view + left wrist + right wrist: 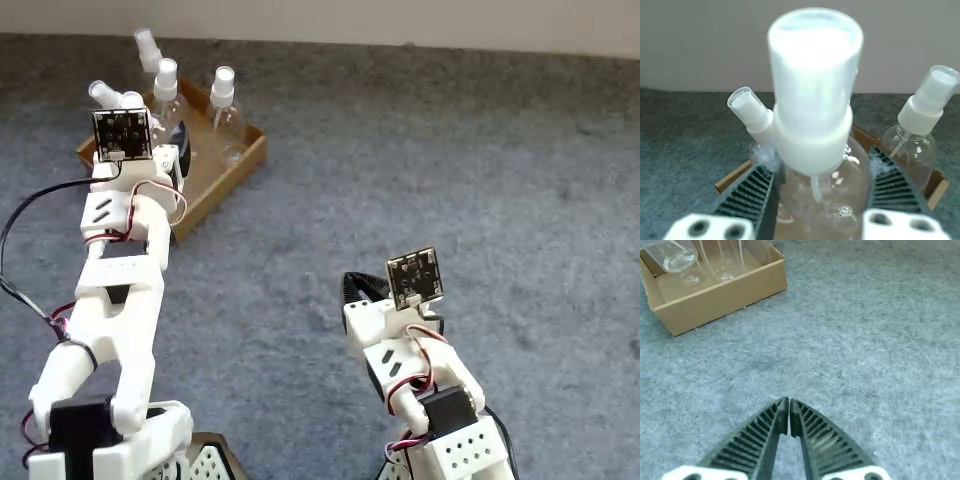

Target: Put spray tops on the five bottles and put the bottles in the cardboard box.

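The left pincer (821, 180) is clamped round the clear body of a bottle (812, 90) with its spray top on, held upright over the cardboard box (222, 188). Just beside it in the box, one capped bottle (747, 107) leans and another (925, 115) stands upright. The right pincer (789, 415), well apart from the box, hangs low over the grey table (880, 340), its jaws closed on nothing.

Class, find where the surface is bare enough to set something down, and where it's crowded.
Bare: the grey carpet between the cardboard box and the right gripper. Crowded: the box, where bottles stand and the left gripper holds a bottle.
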